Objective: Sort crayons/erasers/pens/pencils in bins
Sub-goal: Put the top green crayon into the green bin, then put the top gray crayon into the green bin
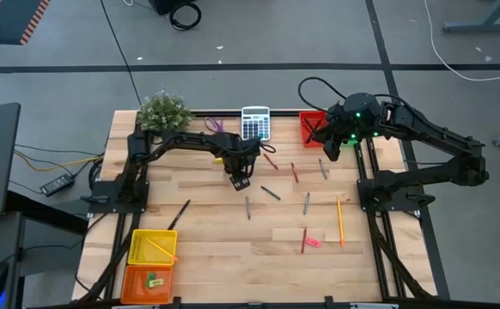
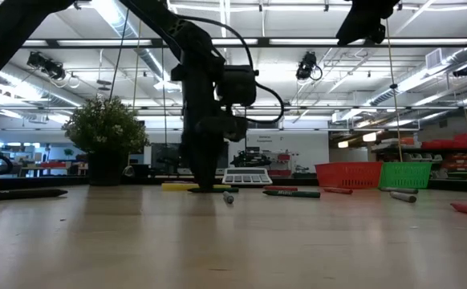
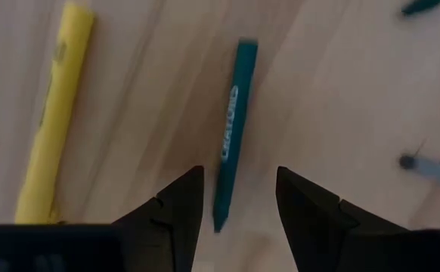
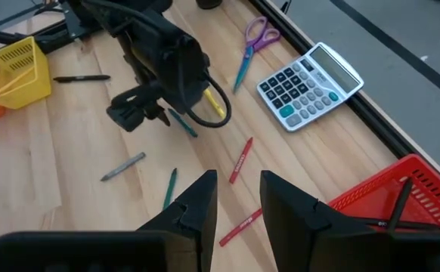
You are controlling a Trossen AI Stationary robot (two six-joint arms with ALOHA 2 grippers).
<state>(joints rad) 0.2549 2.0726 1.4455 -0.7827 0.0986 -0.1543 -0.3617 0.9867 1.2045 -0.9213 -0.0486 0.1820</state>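
My left gripper point(image 1: 240, 180) point(image 3: 239, 204) is open and points down at the table's middle. Its fingertips stand on either side of one end of a teal-green crayon point(image 3: 231, 136) that lies flat on the wood; I see no touch. A bright yellow pen point(image 3: 54, 121) lies flat beside it. My right gripper point(image 1: 329, 150) point(image 4: 239, 204) is open and hangs high above the table next to the red bin point(image 1: 312, 127). Red crayons point(image 1: 294, 172), grey crayons point(image 1: 307, 202), a pencil point(image 1: 339, 221), a pink eraser point(image 1: 313, 242) and a black pen point(image 1: 179, 214) lie scattered flat.
The yellow bin point(image 1: 151, 247) and orange bin point(image 1: 149, 281) sit at the near left corner. The green bin point(image 2: 404, 175) stands beside the red one. A calculator point(image 1: 255, 123), purple scissors point(image 1: 214, 125) and a potted plant point(image 1: 164, 112) line the far edge.
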